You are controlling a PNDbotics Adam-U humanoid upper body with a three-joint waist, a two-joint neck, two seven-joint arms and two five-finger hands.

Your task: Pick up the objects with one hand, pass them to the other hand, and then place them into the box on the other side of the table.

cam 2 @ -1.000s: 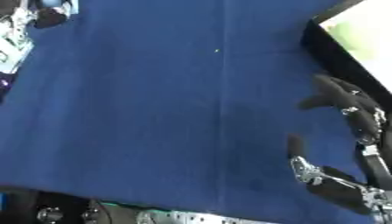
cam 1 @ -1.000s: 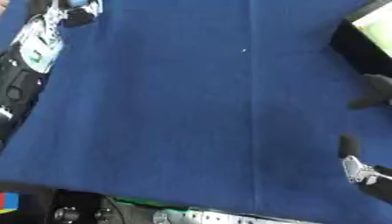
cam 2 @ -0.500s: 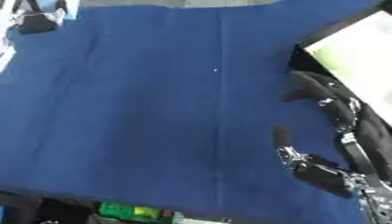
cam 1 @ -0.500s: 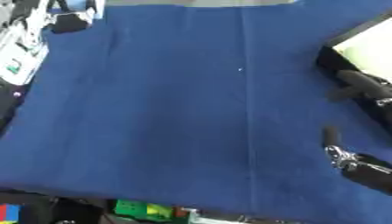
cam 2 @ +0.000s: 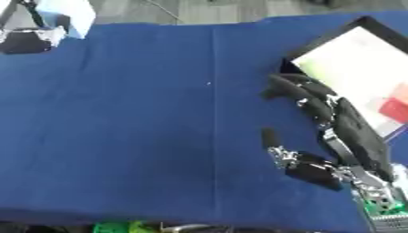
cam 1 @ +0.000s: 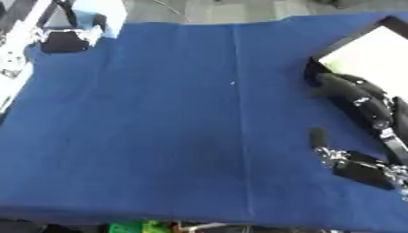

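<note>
Nearest, along the bottom edge, green bits (cam 2: 115,226) show below the blue cloth (cam 1: 159,136) that covers the table.

Right hand (cam 2: 343,136): is held well above the cloth at the right side, fingers (cam 2: 299,93) stretched out and relaxed, pointing up-left; thumb (cam 2: 275,143) splayed off toward the cloth's middle. It holds nothing. Fingertips reach to the near corner of the box.

Box (cam 2: 363,75): black rim, pale floor, at the far right, set askew. In the right eye view a red thing (cam 2: 395,109) lies inside, near the right edge, just beyond the hand's back; hand and red thing apart, as far as I can tell. The left eye view cuts the box off sooner and shows no red at all.

Left hand (cam 1: 68,38): far left corner, dark fingers curled round a pale blue block (cam 2: 68,13) lifted above the cloth's edge. The block shows more plainly in the right eye view.

Against half a second ago: the whole scene sits lower and less tilted, which reads as the head moving. The right hand's fingers now lie closer to the box corner, and the left hand sits farther in from the corner.

A small white speck (cam 1: 232,83) lies on the cloth's centre crease.
</note>
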